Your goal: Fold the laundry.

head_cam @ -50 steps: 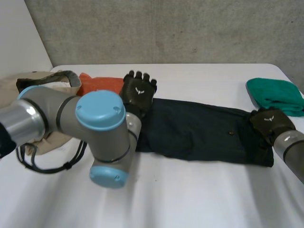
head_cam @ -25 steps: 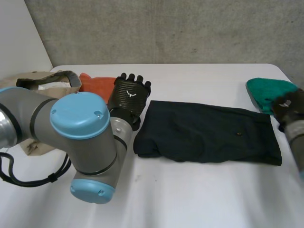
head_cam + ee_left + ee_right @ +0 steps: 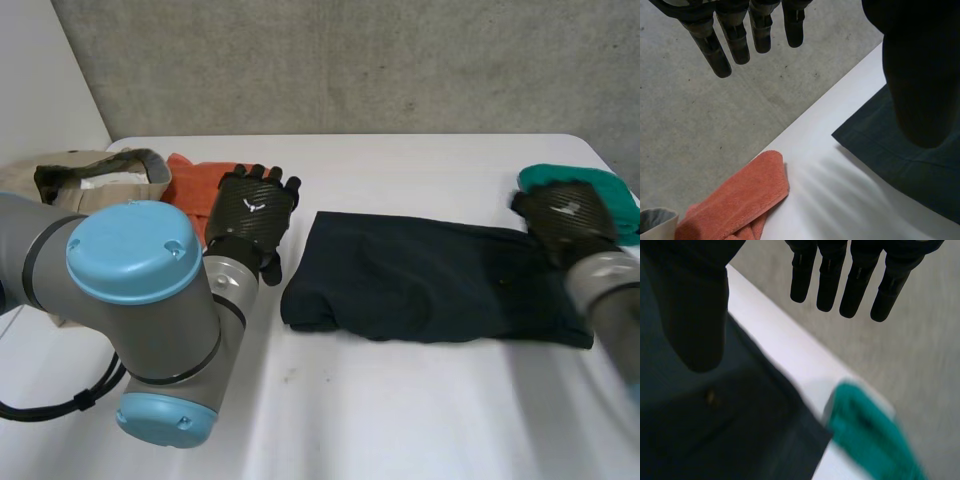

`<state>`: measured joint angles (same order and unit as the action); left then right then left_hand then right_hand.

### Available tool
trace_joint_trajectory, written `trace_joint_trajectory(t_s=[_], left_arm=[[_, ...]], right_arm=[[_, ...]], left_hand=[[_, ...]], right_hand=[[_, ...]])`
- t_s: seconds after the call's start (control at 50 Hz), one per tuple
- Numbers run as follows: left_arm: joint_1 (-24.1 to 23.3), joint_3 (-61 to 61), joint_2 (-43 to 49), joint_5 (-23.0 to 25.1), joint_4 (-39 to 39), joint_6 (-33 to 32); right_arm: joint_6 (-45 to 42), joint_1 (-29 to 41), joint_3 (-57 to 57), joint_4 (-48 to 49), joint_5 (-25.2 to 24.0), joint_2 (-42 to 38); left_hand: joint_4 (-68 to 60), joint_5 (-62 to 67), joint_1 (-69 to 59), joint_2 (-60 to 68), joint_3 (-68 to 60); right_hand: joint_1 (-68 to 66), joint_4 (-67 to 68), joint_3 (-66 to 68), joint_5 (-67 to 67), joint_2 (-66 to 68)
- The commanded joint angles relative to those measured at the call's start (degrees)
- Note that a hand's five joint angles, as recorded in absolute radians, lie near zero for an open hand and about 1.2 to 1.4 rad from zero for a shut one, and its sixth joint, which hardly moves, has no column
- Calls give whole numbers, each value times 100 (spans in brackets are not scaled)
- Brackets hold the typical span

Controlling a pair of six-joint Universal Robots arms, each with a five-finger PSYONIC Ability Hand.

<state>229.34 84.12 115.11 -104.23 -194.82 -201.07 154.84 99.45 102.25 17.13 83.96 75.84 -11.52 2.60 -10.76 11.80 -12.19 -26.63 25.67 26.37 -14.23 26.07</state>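
Head view puts the dark navy cloth garment (image 3: 430,280) flat in a long rectangle across the middle of the white table (image 3: 400,410), with its left end slightly bunched. A second ago both hands were over it, one at each end; both have since moved away. The left hand (image 3: 250,210) has drawn back off the left end and now hovers beside the garment, over the edge of the folded orange terry towel (image 3: 190,180). The right hand (image 3: 570,220) lifted away toward the folded green towel (image 3: 618,195) and has come back above the garment's far right corner.

In the left wrist view the fingers (image 3: 710,45) are straight and spread, holding nothing. The right wrist view shows the same of that hand's fingers (image 3: 827,275). That suggests a smoothing or stretching pass is over and the garment is free for the next fold.

A beige fabric bag (image 3: 90,175) sits beside the orange towel at the table's left. A grey concrete wall (image 3: 350,60) closes the back.
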Motion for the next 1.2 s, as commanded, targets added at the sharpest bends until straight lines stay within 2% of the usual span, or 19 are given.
trace_joint_trajectory(t_s=[0.02, 0.12, 0.26, 0.3, 0.34, 0.36, 0.38, 0.42, 0.54, 0.62, 0.74, 0.76, 0.9, 0.96, 1.0, 1.04, 1.1, 1.18, 1.2], left_arm=[[-144, 51, 3, 17, -3, 94], [-153, 96, 12, 35, 5, 218], [-153, 87, 12, 43, -3, 235], [-144, 96, 12, 43, -3, 235], [-144, 104, 12, 43, -3, 235], [-153, 104, 12, 43, 5, 235], [-153, 104, 12, 43, 6, 235], [-153, 131, 3, 43, 6, 235], [-144, 184, -120, 43, 6, 235], [-118, 254, -234, 52, 6, 235], [-83, 333, -392, 35, 6, 244], [-83, 359, -410, 43, 6, 253], [-12, 447, -472, 43, -12, 253], [23, 421, -472, 43, -30, 253], [32, 377, -463, 43, -30, 244], [49, 289, -454, 43, -56, 235], [32, 70, -393, 52, -74, 235], [23, -343, -191, 96, -74, 235], [23, -439, -130, 122, -74, 235]], right_arm=[[617, -1295, 278, -1283, -1153, 115], [390, -1595, 515, -1072, -1303, 54], [-33, -1613, 437, -905, -1303, -605], [-59, -1622, 401, -861, -1303, -720], [-59, -1630, 375, -843, -1303, -738], [-68, -1639, 366, -817, -1286, -738], [-86, -1648, 357, -782, -1268, -738], [-147, -1657, 331, -703, -1172, -720], [-1192, -1578, 366, -9, -302, -211], [-2000, -1210, 270, 255, -134, -43], [-2696, 564, -108, 782, -713, -131], [-2731, 958, -178, 948, -958, -236], [-2898, 2015, -293, 1152, -2171, -1158], [-2951, 2149, -293, 1126, -2340, -1309], [-2899, 2158, -267, 1108, -2288, -1274], [-2724, 2158, -249, 1082, -2096, -1256], [-2285, 2132, -205, 1064, -1779, -1064], [-924, 1693, -118, 942, -1514, -133], [-233, 1466, -109, 872, -1532, 95]], left_hand=[[152, -260, 76, -180, 219], [152, -260, 76, -180, 219], [152, -260, 76, -180, 219], [152, -260, 76, -180, 219], [152, -260, 76, -180, 219], [152, -260, 76, -180, 219], [152, -260, 76, -180, 219], [152, -260, 76, -180, 219], [152, -260, 76, -180, 219], [152, -260, 76, -180, 219], [152, -260, 76, -180, 219], [152, -260, 76, -180, 219], [152, -260, 76, -180, 219], [152, -260, 76, -180, 219], [152, -260, 76, -180, 219], [152, -260, 76, -180, 219], [152, -260, 76, -180, 219], [152, -260, 76, -180, 219], [152, -260, 76, -180, 219]], right_hand=[[-44, 140, 70, -284, 100], [-78, 174, 104, -318, 134], [-212, 308, 238, -452, 268], [-882, 978, 907, -1121, 938], [-2190, 2286, 2216, -2430, 2246], [-4862, 4958, 4888, -5102, 4918], [-5332, 5428, 5358, -5572, 5388], [-5337, 5433, 5363, -5577, 5393], [-5337, 5433, 5363, -5577, 5393], [-5337, 5433, 5363, -5577, 5393], [-5337, 5433, 5363, -5577, 5393], [-5337, 5433, 5363, -5577, 5393], [-5337, 5433, 5363, -5577, 5393], [-5337, 5433, 5363, -5577, 5393], [-2464, 2560, 2489, -2703, 2520], [-207, 303, 233, -447, 263], [894, -798, -868, 654, -838], [1553, -1457, -1527, 1313, -1497], [1663, -1567, -1637, 1423, -1607]])
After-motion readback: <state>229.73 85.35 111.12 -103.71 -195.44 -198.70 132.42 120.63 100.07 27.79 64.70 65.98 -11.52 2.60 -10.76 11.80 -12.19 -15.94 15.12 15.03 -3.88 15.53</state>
